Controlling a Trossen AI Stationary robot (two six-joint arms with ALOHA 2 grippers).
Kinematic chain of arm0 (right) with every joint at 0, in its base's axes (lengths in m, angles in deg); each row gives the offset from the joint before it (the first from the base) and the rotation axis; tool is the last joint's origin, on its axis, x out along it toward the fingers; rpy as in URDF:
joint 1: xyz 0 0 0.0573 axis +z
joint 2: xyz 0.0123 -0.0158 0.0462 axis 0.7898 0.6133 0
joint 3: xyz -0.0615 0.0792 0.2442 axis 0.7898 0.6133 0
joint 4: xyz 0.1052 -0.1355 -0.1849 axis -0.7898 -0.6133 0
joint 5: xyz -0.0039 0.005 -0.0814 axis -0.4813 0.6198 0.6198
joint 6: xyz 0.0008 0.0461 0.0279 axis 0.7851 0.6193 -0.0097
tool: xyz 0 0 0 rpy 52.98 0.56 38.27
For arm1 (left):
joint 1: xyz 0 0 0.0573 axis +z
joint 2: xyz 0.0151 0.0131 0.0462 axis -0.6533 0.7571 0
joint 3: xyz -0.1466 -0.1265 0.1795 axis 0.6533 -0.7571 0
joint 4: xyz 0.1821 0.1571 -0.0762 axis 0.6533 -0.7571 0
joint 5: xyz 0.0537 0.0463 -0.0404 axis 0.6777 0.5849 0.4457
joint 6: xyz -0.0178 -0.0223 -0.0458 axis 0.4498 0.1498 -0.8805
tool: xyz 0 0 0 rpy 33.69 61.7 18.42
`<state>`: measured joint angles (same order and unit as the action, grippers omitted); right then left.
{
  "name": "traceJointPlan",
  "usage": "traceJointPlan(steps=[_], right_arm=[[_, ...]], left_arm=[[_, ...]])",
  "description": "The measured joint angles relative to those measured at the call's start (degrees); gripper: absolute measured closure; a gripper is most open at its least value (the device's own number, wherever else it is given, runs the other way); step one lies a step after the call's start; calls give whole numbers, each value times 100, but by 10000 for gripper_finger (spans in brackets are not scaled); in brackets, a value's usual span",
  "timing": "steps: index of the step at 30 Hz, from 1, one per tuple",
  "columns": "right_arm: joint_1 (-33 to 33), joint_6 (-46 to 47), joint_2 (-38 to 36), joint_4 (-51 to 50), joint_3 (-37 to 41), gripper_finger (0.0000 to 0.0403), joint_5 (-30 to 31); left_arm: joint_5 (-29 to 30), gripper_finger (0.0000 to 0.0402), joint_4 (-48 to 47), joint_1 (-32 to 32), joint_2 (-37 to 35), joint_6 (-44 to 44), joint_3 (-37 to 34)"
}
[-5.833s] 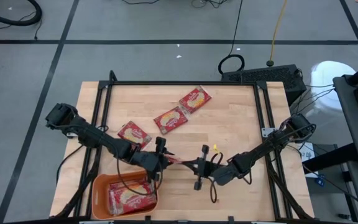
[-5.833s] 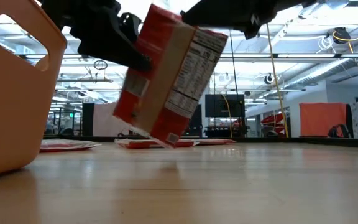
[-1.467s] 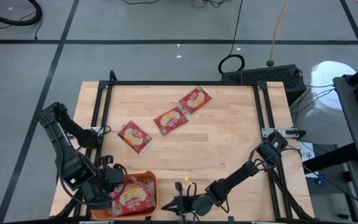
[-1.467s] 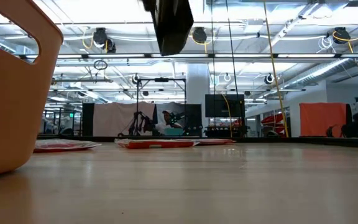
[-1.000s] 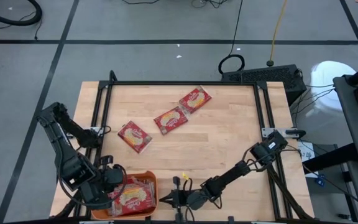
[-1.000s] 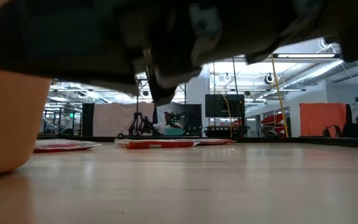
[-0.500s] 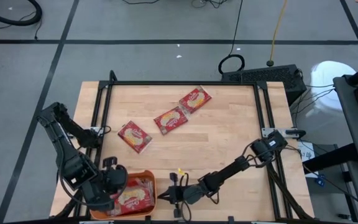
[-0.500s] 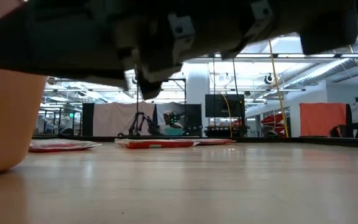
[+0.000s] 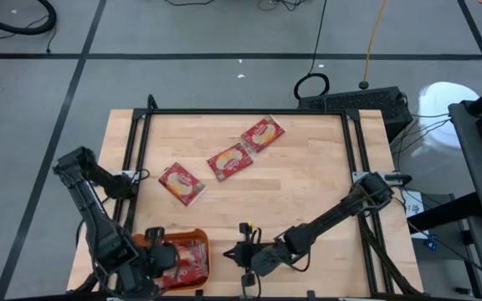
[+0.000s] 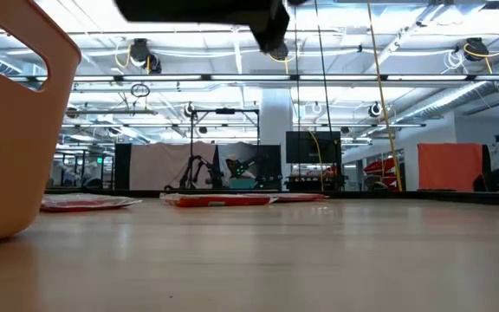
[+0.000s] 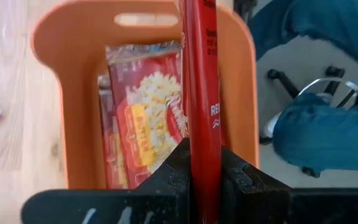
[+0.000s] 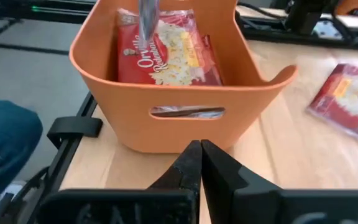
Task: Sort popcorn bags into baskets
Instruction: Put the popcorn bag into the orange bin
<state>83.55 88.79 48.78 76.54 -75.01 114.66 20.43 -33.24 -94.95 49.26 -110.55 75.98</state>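
The orange basket [image 9: 182, 261] stands at the table's near left corner with red popcorn bags [image 11: 145, 118] lying flat in it. My left gripper [image 9: 162, 256] hangs over the basket, shut on another popcorn bag [image 11: 201, 93], which shows edge-on. My right gripper [image 12: 199, 163] is shut and empty, above the table just right of the basket [image 12: 179, 112], pointing at its wall. Three more bags lie flat on the table's far half [image 9: 180, 183] [image 9: 230, 161] [image 9: 262, 134]. My left gripper pinches the bag's two flat faces [image 11: 202, 163] between its two fingers, which point down from above. The bag hangs on edge below the fingers over the inside of the basket. In the right wrist view its lower end [image 12: 148, 18] reaches down between the basket's walls; whether it touches the bags there I cannot tell.
A black frame [image 9: 241, 113] runs round the wooden table. Beyond the table's near left corner a person's blue-clad legs [image 11: 328, 124] show on the floor. In the low view the basket's wall [image 10: 11, 139] fills the left side; bare wood lies right of it.
My left gripper has gone toward the table's near edge, farther over the basket, now shut on the bag. My right gripper has gone toward the table's left edge, nearer the basket, and has stayed shut; the arm that filled the low view's upper half shows only at its top edge now.
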Motion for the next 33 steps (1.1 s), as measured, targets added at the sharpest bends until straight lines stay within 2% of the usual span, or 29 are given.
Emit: traceJointPlan(steps=[6,11,16,21,24,28,33], right_arm=[[2,-373,-381,-470,0,399,10],[-2,-507,-432,-258,147,399,12],[14,-371,-432,421,565,399,9],[67,-200,-429,1236,1087,399,10],[101,-94,-429,1762,1409,399,10],[96,-66,-429,2384,1812,399,13],[98,-75,-429,3263,2183,399,14]], left_arm=[[23,369,-77,-93,74,-176,0],[-265,369,-132,-89,75,-243,198],[-103,369,-464,-94,68,-317,602],[194,369,-1141,55,130,-532,636],[196,369,-1256,141,366,-633,651],[9,369,-1347,311,837,-402,1081],[181,369,-2176,397,1439,-452,1664]])
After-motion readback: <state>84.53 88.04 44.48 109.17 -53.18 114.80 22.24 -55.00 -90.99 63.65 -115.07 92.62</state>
